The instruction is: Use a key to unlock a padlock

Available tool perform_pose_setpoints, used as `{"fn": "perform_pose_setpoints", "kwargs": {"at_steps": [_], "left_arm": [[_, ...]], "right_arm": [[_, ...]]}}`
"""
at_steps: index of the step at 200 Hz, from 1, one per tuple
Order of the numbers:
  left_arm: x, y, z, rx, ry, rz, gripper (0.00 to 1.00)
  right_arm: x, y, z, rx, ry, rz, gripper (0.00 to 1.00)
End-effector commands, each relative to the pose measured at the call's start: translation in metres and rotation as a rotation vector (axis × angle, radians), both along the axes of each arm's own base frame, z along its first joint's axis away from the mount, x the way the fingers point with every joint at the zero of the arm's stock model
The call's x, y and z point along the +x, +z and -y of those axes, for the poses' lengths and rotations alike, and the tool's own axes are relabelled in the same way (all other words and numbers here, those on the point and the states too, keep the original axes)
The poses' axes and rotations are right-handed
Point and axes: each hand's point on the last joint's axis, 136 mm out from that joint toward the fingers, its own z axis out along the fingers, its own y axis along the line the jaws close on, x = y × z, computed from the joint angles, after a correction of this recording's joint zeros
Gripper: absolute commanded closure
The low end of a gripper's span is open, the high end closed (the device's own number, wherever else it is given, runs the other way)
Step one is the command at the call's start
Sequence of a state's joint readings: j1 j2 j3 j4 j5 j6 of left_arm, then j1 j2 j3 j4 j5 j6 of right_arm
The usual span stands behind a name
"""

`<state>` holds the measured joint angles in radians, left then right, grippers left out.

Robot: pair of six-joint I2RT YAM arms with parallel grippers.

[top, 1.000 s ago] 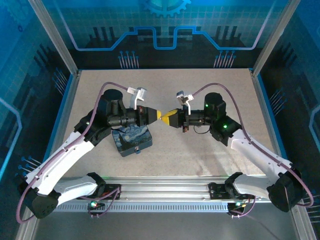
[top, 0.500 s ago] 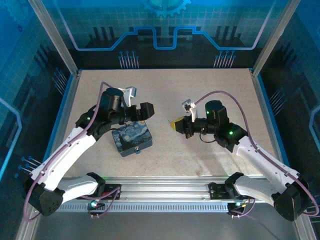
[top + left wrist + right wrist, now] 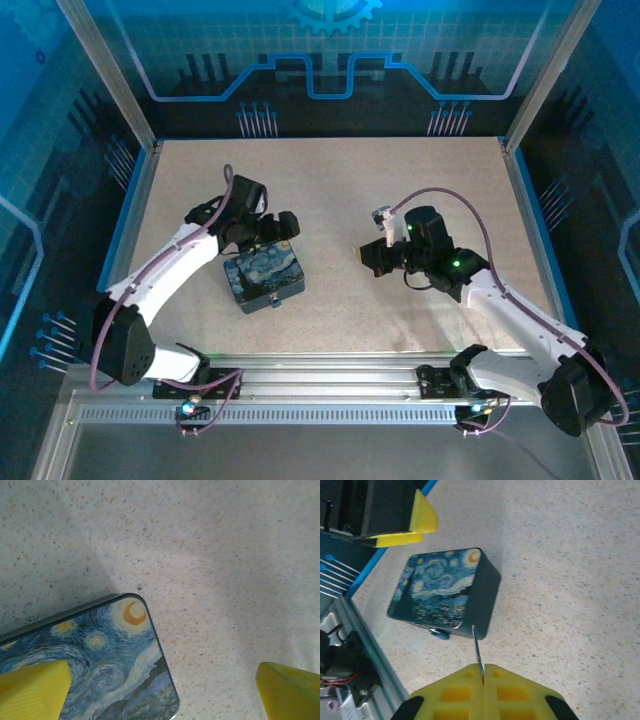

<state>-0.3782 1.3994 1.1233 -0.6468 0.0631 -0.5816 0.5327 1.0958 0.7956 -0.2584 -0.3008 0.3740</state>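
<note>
The padlock (image 3: 439, 633) is a tiny bluish lock with a silvery part, hanging at the near lower edge of the starry-night box (image 3: 440, 590). My right gripper (image 3: 483, 674) is shut on the key (image 3: 477, 647), whose thin blade sticks out toward the box corner, a short way off the padlock. From above, the right gripper (image 3: 366, 256) hovers to the right of the box (image 3: 263, 280). My left gripper (image 3: 286, 226) stands open just above the box's far corner (image 3: 100, 660), its yellow fingers (image 3: 32, 690) wide apart with nothing between them.
The speckled tabletop (image 3: 400, 180) lies open behind and to the right of the box. A blue-edged wall (image 3: 135, 200) runs along the left side. An aluminium rail (image 3: 330, 385) with both arm bases lines the near edge.
A second ago the two grippers met tip to tip mid-table. The left one has opened and drawn back over the box; the right has pulled away rightward and lower, still shut on the key.
</note>
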Motion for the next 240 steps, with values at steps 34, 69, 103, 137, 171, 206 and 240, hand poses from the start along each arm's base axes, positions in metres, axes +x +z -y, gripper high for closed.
{"fn": "perform_pose_setpoints", "kwargs": {"at_steps": [34, 69, 103, 137, 171, 206, 240], "left_arm": [[-0.012, -0.030, -0.016, 0.041, 0.078, -0.090, 0.02], [-0.010, -0.047, -0.024, 0.060, 0.104, -0.067, 0.02], [-0.005, -0.056, -0.034, 0.103, 0.127, -0.035, 0.01], [-0.006, -0.070, -0.039, 0.128, 0.119, -0.020, 0.01], [-0.006, -0.080, -0.032, 0.131, 0.048, -0.017, 0.03], [-0.001, -0.077, -0.014, 0.126, -0.052, 0.018, 0.03], [0.006, -0.079, 0.010, 0.126, -0.146, 0.035, 0.04]], "right_arm": [[0.010, -0.011, 0.010, -0.074, -0.026, -0.024, 1.00], [0.008, -0.018, 0.012, -0.099, -0.014, -0.020, 1.00], [0.000, -0.023, 0.017, -0.087, -0.024, -0.019, 1.00], [-0.011, -0.028, 0.024, -0.089, -0.031, -0.005, 1.00], [-0.017, -0.032, 0.028, -0.083, -0.035, 0.012, 1.00], [-0.026, -0.037, 0.023, -0.057, -0.002, -0.014, 1.00], [-0.031, -0.041, 0.025, -0.066, 0.004, -0.022, 1.00]]}}
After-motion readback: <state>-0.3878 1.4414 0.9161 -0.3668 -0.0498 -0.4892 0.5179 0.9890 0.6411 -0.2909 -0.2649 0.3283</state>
